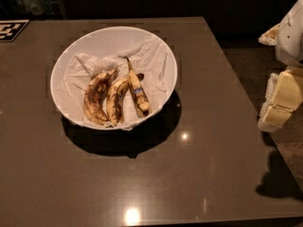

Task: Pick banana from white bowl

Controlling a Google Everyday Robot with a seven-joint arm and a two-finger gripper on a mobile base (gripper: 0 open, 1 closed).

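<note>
In the camera view the banana (138, 92) lies in the white bowl (113, 30) on the counter (199, 174), cushioned by crumpled paper (151, 56). It is the rightmost of three, close against the blotched bananas (115, 100), so I judge its right flank the freer side for a grasp. The tool (283, 100) hangs beyond the counter's right edge, well apart from the bowl; it is fully open.

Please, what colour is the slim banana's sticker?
The small sticker is blue, camera view; the cream gripper sits far right.
</note>
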